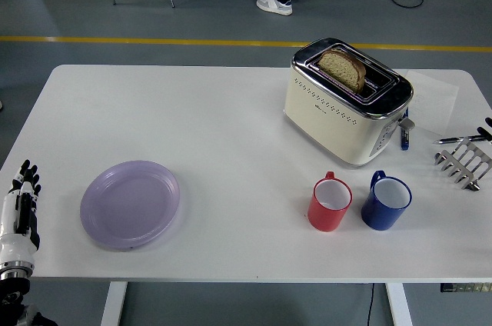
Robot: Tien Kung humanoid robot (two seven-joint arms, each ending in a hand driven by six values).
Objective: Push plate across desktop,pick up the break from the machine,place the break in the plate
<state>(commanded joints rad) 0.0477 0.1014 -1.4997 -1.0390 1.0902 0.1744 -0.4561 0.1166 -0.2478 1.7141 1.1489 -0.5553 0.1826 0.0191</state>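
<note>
Red mug (pixel 330 204) & blue mug (pixel 386 201) side by side w/ metal rack (pixel 464 164) at table (pixel 215 111) right edge.

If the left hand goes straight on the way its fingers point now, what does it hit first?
Probably nothing: the left hand sits at the table's left edge, fingers open, pointing toward the far side. That line passes left of the purple plate over bare tabletop, though height is hard to judge.

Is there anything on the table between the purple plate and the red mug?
No. In the head view, the stretch of white table between the purple plate and the red mug is bare.
</note>
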